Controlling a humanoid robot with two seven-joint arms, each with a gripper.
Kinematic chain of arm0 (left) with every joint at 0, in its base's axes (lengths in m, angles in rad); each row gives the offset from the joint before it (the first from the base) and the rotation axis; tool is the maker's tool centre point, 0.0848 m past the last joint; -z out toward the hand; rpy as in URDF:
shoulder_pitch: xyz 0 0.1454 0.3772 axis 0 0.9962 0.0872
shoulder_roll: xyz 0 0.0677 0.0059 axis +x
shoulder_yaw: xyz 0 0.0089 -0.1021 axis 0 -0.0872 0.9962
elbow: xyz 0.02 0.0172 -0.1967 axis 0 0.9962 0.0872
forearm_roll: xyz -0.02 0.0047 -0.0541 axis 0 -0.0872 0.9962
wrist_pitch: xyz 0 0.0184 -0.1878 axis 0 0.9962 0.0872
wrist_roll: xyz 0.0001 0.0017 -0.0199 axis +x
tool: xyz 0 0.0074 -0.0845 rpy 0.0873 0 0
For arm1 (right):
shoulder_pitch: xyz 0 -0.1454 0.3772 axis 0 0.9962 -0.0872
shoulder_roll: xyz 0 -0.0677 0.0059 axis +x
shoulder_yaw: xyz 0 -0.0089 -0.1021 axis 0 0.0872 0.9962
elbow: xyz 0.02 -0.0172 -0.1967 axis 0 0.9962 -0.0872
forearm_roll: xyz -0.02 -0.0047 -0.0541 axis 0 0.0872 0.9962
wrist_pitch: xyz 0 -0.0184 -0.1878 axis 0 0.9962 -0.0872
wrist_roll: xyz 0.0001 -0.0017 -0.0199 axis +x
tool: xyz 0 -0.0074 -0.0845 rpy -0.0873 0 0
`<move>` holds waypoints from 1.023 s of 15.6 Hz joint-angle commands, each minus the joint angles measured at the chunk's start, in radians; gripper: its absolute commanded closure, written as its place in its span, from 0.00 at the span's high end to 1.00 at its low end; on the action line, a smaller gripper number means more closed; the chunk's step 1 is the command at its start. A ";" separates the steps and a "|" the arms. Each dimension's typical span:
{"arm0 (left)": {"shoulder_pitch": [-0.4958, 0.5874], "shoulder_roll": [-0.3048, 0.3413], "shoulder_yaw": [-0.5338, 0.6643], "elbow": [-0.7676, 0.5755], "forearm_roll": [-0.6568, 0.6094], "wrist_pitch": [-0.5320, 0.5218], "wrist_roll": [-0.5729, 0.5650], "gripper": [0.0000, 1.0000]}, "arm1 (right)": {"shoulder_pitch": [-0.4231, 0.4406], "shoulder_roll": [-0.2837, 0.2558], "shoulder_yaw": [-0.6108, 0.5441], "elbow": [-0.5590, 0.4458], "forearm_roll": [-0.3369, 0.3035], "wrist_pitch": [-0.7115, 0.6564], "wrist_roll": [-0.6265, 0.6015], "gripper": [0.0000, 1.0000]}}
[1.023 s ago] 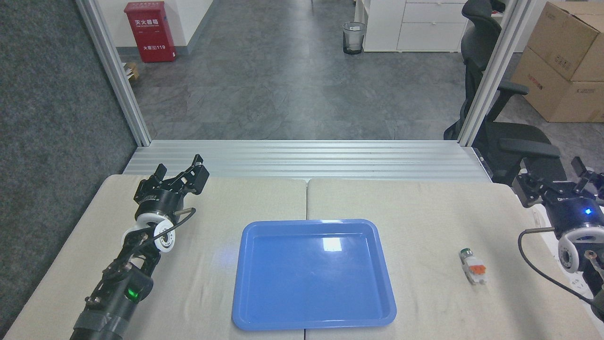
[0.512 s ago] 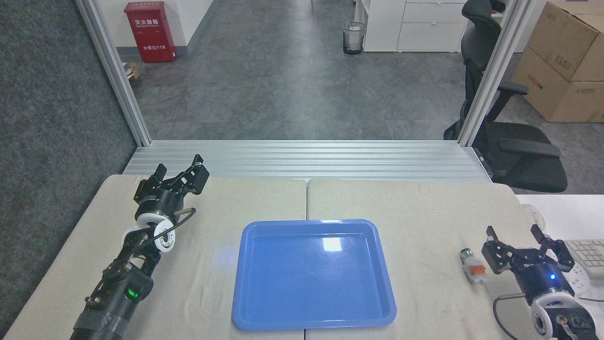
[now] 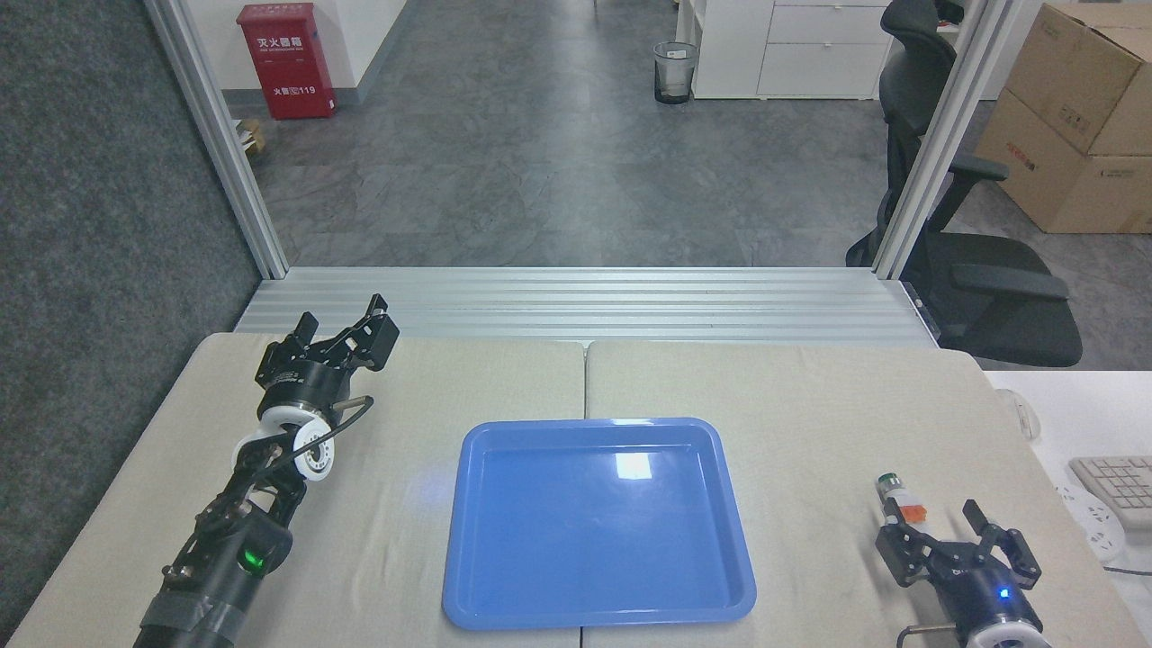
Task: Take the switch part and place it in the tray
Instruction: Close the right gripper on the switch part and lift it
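Observation:
The switch part [image 3: 894, 498], a small white block with an orange middle and a green-tipped silver end, lies on the beige table right of the tray. The blue tray [image 3: 596, 423] rests empty at the table's centre. Low in the right corner, my right gripper [image 3: 956, 544] is open, its fingers spread just in front of the switch part; the left finger covers the part's near end. My left gripper [image 3: 346, 331] hovers open over the far left of the table, holding nothing, well away from both.
A white desk to the right carries a keyboard [image 3: 1116, 484], a mouse [image 3: 1029, 414] and a power strip [image 3: 1091, 525]. Aluminium rails [image 3: 585, 306] run along the table's far edge. A black office chair [image 3: 981, 270] stands beyond the right corner.
My right arm has pulled back toward the near edge and shifted left, bringing its open gripper from the far right down to just in front of the switch part. The left arm has not moved.

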 commanded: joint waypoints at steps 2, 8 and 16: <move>0.000 0.000 0.000 0.000 0.000 0.000 0.000 1.00 | 0.018 0.086 -0.001 0.031 -0.053 -0.003 0.000 0.99; 0.000 0.000 0.000 0.000 0.000 0.000 0.000 1.00 | -0.047 0.075 -0.001 0.045 -0.052 0.007 0.005 0.88; 0.000 0.000 0.000 0.000 0.000 0.000 0.000 1.00 | -0.036 0.065 0.013 0.070 -0.021 0.004 0.060 0.33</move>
